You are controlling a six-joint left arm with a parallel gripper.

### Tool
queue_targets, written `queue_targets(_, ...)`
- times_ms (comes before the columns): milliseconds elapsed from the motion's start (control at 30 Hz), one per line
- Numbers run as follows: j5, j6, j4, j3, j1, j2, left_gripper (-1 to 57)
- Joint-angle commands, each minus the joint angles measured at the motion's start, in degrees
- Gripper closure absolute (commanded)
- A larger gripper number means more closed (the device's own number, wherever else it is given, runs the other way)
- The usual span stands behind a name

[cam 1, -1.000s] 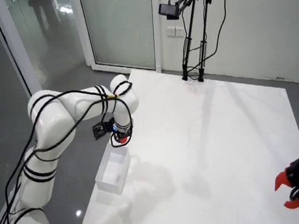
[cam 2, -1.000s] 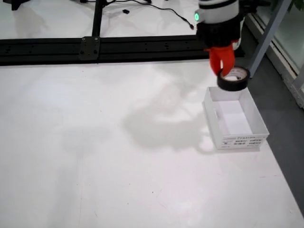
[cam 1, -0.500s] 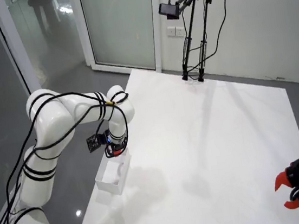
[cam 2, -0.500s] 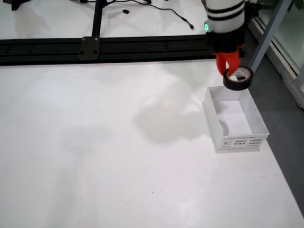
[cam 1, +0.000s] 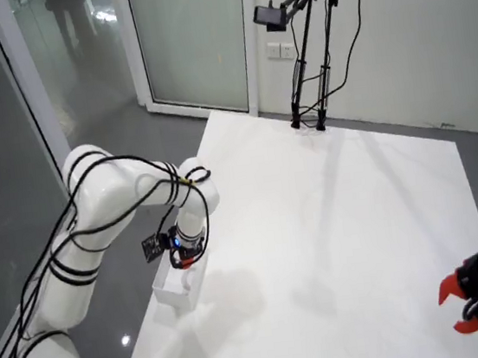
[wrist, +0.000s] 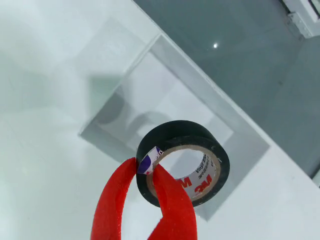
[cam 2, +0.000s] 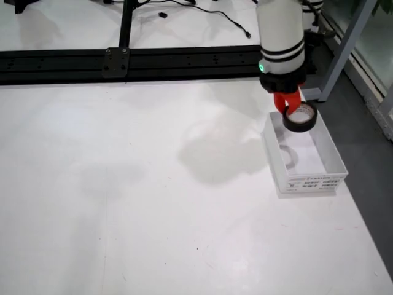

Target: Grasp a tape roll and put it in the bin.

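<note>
- The black 3M tape roll (wrist: 183, 161) hung pinched through its wall by our red gripper (wrist: 147, 172), one finger outside the ring, one inside the core.
- In the wrist view the white bin (wrist: 226, 107) lay directly below the roll; the side view showed the roll (cam 2: 299, 117) just above the bin's (cam 2: 331, 161) far end, apart from its floor.
- We judged the step to be the release: keep the roll centred over the opening, lower a little so it would not bounce off a wall, then part the fingers.
- Our arm (cam 1: 115, 198) reached down at the table's (cam 1: 352, 244) edge, wrist pointing steeply downward, gripper clenched on the roll.
- A second red gripper (cam 1: 463, 300) sat idle, well apart.
</note>
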Motion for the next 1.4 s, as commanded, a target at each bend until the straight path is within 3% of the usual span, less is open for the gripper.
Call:
queue_targets(33, -2.08, -3.12, 1.5, 1.58, 1.9, 4.05, 55.4)
queue_targets(400, -5.94, -3.73, 3.61, 1.58, 1.9, 4.05, 44.6)
queue_targets(600, -6.91, -3.73, 3.88, 1.49, 1.9, 4.05, 42.5)
queue_targets(667, -6.65, -3.73, 3.79, 1.49, 1.98, 4.05, 44.9)
queue_targets(767, -6.21, -3.73, 3.08, 1.49, 2.07, 3.87, 56.0)
queue_targets(800, -6.21, -3.73, 2.65, 1.49, 1.9, 3.87, 57.0)
queue_targets(1000, -3.57, -3.73, 2.73, 1.4, -2.59, 0.01, 57.1)
queue_targets(1267, 5.66, -3.73, 4.49, 1.4, -8.03, -11.6, 57.1)
queue_targets(1400, 6.8, -3.73, 4.93, 1.4, -10.85, -17.57, 57.1)
